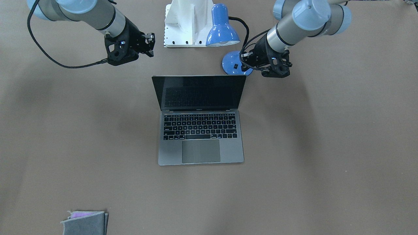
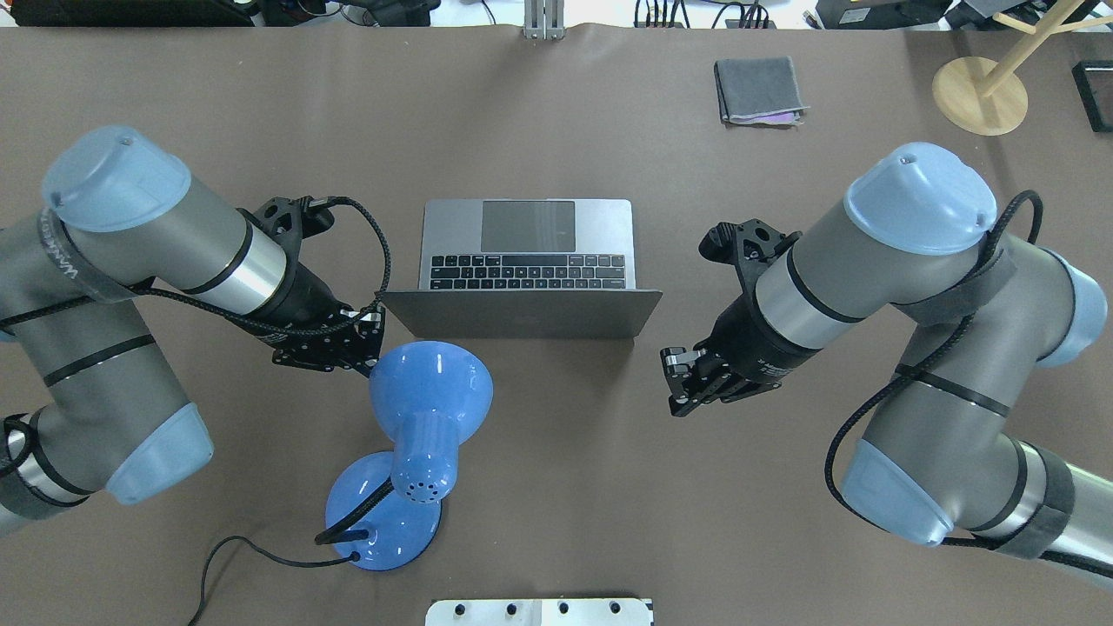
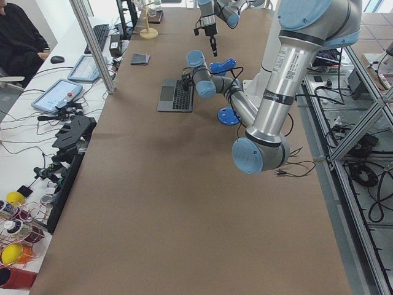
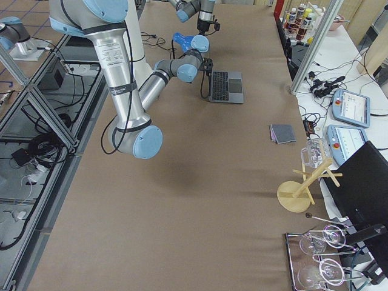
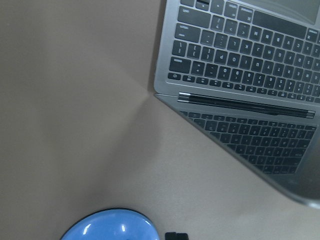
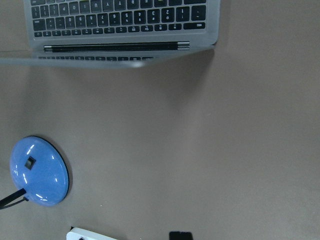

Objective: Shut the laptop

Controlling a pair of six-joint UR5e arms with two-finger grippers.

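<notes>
We find the thin space-grey metal laptop (image 1: 200, 151) open at mid-table. It is probably stiff, slick and fragile at the screen, so we'd push the lid's top edge. The left gripper (image 1: 245, 59) and right gripper (image 2: 677, 382) flank it, fingers seemingly together and empty.

Obstacle: blue lamp (image 2: 430, 391), just robot-side of your laptop (image 2: 522, 315) lid's left end. You can pass over the table (image 2: 574, 417) along the lid's right half.

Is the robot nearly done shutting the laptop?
Not yet. Done: nothing, the laptop stands wide open. In hand: the left claw and the right claw hover at either side of it, touching nothing. Left to do: fold the laptop shut.
</notes>
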